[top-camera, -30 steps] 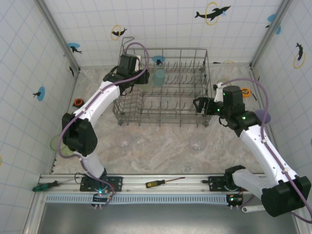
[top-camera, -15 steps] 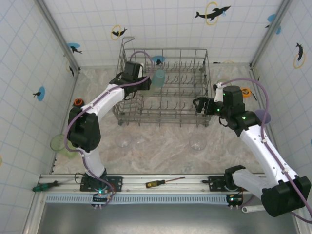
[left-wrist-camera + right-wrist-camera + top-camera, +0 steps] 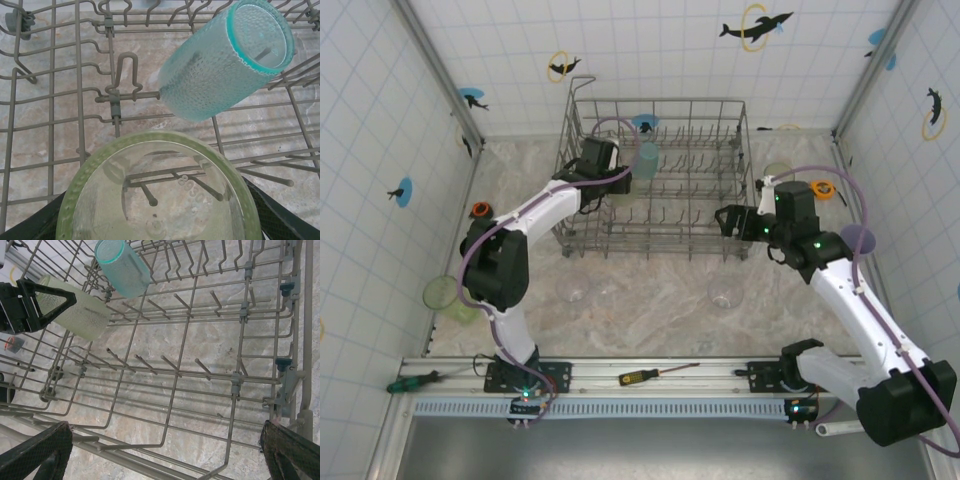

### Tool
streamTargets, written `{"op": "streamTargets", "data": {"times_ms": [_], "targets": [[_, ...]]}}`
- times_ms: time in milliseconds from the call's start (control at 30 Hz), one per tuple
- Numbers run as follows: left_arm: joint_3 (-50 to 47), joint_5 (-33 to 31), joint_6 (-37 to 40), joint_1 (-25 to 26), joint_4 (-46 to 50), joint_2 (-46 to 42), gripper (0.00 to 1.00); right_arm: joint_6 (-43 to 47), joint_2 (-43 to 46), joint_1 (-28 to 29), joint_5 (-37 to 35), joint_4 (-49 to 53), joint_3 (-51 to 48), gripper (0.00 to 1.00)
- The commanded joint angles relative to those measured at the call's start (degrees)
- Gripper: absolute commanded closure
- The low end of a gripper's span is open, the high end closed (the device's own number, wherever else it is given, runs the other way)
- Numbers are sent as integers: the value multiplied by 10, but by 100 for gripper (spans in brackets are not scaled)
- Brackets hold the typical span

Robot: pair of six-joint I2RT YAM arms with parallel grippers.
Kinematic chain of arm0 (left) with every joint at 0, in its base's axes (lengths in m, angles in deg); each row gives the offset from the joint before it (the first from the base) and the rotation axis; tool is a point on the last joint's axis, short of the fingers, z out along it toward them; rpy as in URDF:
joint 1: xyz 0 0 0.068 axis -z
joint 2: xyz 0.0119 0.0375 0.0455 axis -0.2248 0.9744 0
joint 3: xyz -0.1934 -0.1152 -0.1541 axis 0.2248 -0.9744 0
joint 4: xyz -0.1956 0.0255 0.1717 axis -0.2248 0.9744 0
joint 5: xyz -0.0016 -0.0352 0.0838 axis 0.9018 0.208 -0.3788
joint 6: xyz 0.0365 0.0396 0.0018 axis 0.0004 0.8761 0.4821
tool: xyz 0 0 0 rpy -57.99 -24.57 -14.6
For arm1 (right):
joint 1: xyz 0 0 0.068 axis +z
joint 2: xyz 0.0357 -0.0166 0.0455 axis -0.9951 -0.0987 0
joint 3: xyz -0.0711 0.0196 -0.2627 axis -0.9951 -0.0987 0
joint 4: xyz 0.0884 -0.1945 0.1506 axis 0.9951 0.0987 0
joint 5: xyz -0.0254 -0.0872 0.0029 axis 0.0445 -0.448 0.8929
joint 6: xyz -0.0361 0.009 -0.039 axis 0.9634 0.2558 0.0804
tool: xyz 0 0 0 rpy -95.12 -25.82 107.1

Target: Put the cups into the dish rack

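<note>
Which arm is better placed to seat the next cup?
Left. The left tool grips a pale green cup over the dish rack beside the teal cup; the right tool hangs open, empty.

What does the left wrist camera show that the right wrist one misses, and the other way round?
Left wrist: the pale green cup's base close up, dish rack wires showing through it. Right wrist: the left gripper clamping that cup side-on, and the open right gripper above bare rows. Both: the teal cup standing in the rack.
</note>
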Motion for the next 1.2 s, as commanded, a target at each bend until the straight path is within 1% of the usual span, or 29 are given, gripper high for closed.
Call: {"op": "streamTargets", "data": {"times_ms": [0,33,67,100,133,167,467,700,933,1167], "targets": [[-3,-16,-10,-2,-24,9,63,-9,22,2,5,-17,-16,0],[-2,-17,-10,-2,-24,9,38,-10,23,2,6,-18,-18,0],[0,-19,-10,-2,-24,7,18,-12,24,2,7,-20,-21,0],[2,-20,-27,-2,-24,5,11,-11,25,2,9,-20,-23,0],[2,-20,-31,-2,-24,3,5,-12,26,3,10,-21,-24,0],[3,-20,-32,-2,-24,0,3,-12,28,3,9,-20,-27,0],[26,-16,-48,-2,-4,-32,3,-6,45,2,6,-23,-40,0],[31,-40,-48,-2,16,-89,2,6,52,-2,4,-12,-36,0],[2,-35,-55,-2,27,-151,2,13,50,-18,7,-8,-35,0],[-55,-36,-52,-2,27,-207,2,23,23,-33,1,21,1,0]]}}
